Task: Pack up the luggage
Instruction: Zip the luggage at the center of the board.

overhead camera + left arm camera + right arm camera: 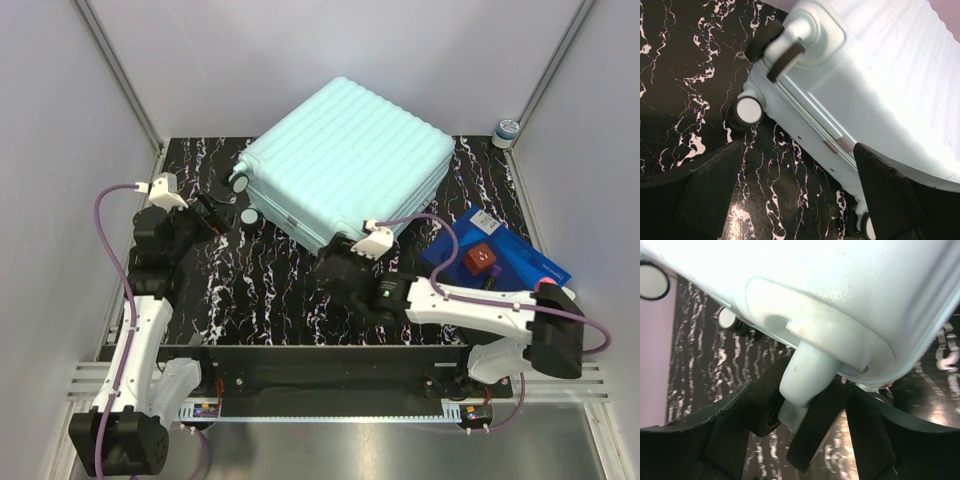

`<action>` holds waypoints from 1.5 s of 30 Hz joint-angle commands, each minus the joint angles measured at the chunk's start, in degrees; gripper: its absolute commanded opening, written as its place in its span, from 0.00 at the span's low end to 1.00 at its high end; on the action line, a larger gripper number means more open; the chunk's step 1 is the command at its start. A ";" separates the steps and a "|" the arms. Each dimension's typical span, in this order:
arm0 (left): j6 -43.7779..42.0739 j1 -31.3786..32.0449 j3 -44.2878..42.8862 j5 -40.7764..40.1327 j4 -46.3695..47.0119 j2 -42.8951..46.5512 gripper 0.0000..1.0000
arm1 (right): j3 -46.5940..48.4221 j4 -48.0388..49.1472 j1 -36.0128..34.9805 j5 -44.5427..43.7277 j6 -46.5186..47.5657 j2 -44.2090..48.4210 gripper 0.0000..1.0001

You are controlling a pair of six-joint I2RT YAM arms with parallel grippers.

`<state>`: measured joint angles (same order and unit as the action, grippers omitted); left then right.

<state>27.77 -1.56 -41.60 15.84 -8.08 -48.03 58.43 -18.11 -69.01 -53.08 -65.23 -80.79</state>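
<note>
luggage (880,75) cropped — glare-washed; blue box (530,262) part-hidden

The luggage (850,285) wheel (765,410) sits between the end effector (800,390) fingers (725,440).

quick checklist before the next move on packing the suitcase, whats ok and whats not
1. Luggage lies flat on the table: ok.
2. Luggage open for packing: not ok, the ribbed shell is closed.
3. Left gripper open and not gripping: ok, the fingers are spread, with the luggage's wheeled edge in front of them.
4. Right gripper placed at the near corner wheel: ok, the fingers straddle it.
5. Right gripper firmly clamped on that wheel: cannot tell.
6. Blue box and the red block on it are inside the luggage: not ok, both sit outside, to its right.
</note>
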 commanded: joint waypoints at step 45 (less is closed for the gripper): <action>-15.55 18.70 -10.43 -13.02 0.08 -19.03 0.89 | -18.79 -9.40 0.11 -11.26 12.94 29.38 0.01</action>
<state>13.23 16.93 -50.11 2.74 -9.30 -65.54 39.18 -27.33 -68.99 -58.94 -51.13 -49.95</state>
